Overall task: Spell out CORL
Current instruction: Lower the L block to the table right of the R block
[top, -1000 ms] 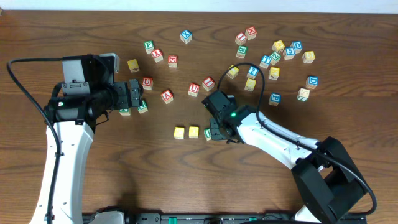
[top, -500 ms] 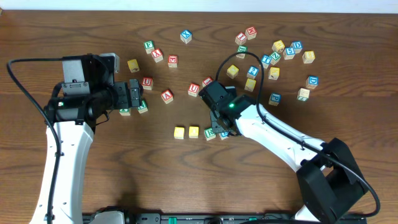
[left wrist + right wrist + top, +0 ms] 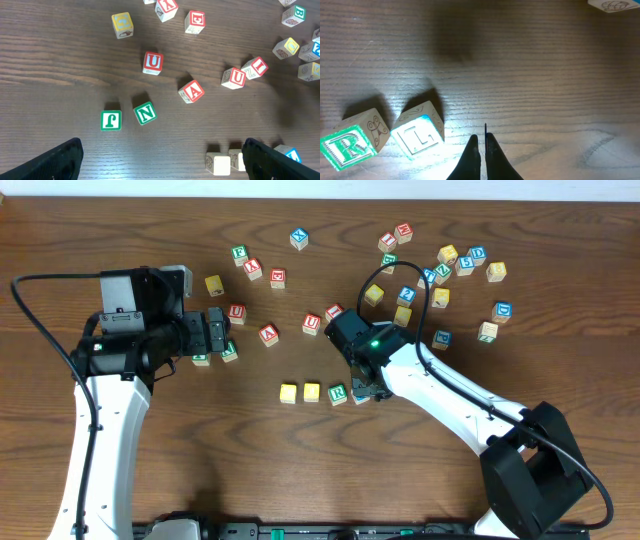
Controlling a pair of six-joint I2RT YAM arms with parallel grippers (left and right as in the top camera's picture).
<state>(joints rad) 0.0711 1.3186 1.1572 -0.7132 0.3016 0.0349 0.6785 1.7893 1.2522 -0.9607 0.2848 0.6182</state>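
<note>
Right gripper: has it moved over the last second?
Yes. The right gripper has slid along the row, away from the fixed yellow-faced wooden cubes, past the white-faced green R cube.

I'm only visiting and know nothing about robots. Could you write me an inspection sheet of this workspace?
Surface: brown wood-grain table.
Job's things: yellow cubes, green R cube and blue L cube in one row.
Clutter: other letter cubes scattered across the far half.
Hands: left hand open, empty; right hand shut, empty, beside the L cube.
Cables: black cable loops at each arm.
Surroundings: pale strip beyond the far edge; nothing else seen.
</note>
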